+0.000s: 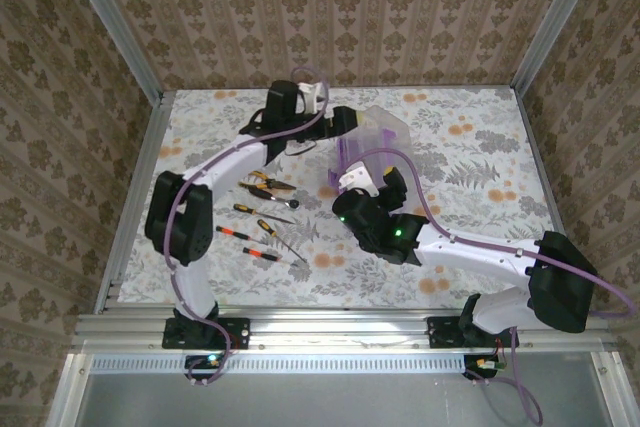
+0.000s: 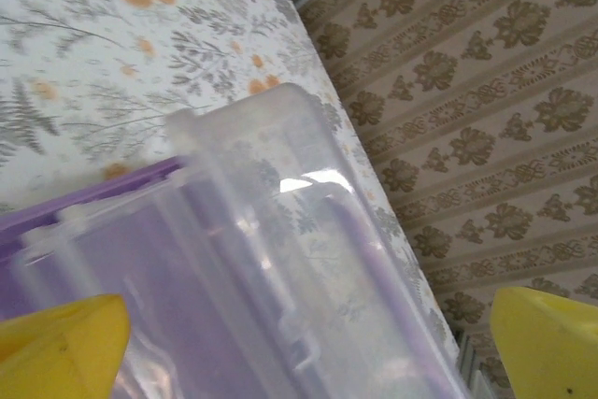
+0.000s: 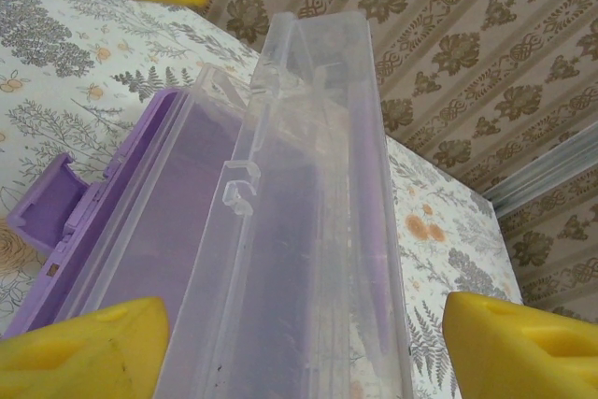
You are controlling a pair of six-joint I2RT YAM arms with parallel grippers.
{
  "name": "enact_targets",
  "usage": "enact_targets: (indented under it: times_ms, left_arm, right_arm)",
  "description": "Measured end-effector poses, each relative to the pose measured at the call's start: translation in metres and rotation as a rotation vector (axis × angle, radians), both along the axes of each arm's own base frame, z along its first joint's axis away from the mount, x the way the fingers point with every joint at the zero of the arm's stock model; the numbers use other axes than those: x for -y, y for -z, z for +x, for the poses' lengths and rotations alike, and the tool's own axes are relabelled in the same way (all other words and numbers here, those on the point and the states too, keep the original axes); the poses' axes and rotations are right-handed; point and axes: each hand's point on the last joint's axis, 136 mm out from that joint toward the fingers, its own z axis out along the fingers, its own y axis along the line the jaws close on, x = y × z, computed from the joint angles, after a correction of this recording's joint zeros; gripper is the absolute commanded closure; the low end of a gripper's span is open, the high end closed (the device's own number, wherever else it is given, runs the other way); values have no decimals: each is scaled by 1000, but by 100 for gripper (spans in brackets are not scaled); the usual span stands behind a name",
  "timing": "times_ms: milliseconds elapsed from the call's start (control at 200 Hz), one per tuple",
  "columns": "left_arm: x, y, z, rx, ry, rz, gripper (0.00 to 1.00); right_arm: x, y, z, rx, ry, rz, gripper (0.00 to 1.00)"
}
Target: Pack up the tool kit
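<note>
A: Start at our right gripper point(image 3: 308, 348). How do the jaws stand?

B: Partly open. Its yellow fingertips point(image 3: 84, 352) sit on either side of the translucent clear plastic lid point(image 3: 318, 137). A gap shows on the right side, so we judge nothing is gripped.

A: And our left gripper point(image 2: 308, 348)?

B: Spread fully, straddling the same lid from the far side. We cannot tell whether its pads touch the plastic.

A: Where is the kit itself?

B: The small rectangular purple plastic box point(image 1: 352, 155) stands mid-table between the two grippers, with its lid swung up. In the right wrist view, we see no tool in the part of the purple tray that shows.

A: So what have we packed?

B: Nothing that we can see. The orange-handled pliers point(image 1: 268, 185) and the black-and-orange screwdrivers point(image 1: 248, 210) lie loose on the floral-print tabletop point(image 1: 480, 177). They are to the left of the box, well apart from both grippers. We cannot pick out a wrench.

A: Then we're near the start?

B: We'd say so. The open box is the one step done. Every tool has to go in, then the lid comes down and latches.
</note>
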Motion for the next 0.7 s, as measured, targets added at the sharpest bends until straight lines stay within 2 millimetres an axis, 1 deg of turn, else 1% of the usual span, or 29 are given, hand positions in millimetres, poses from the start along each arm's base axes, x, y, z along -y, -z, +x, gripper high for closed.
enact_targets:
  times_ms: [140, 220, 270, 410, 535, 630, 700]
  left_arm:
    - [-34, 5, -1, 11, -71, 43, 0]
    - [-46, 14, -6, 7, -91, 85, 0]
    - [-50, 23, -10, -4, -97, 115, 0]
    - [-61, 59, -22, -66, -106, 229, 0]
    - [-69, 81, -30, -105, -105, 323, 0]
    - [-70, 98, -36, -130, -94, 386, 0]
    - [-67, 111, -38, -146, -78, 427, 0]
  right_arm:
    - [2, 0, 1, -2, 5, 2, 22]
    - [4, 0, 2, -3, 7, 3, 22]
    - [4, -1, 2, -4, 7, 6, 22]
    - [4, -1, 3, -9, 1, 12, 22]
    - [4, -1, 3, -9, 0, 15, 22]
    - [5, -2, 3, -7, 1, 18, 22]
    - [5, -3, 3, -7, 1, 20, 22]
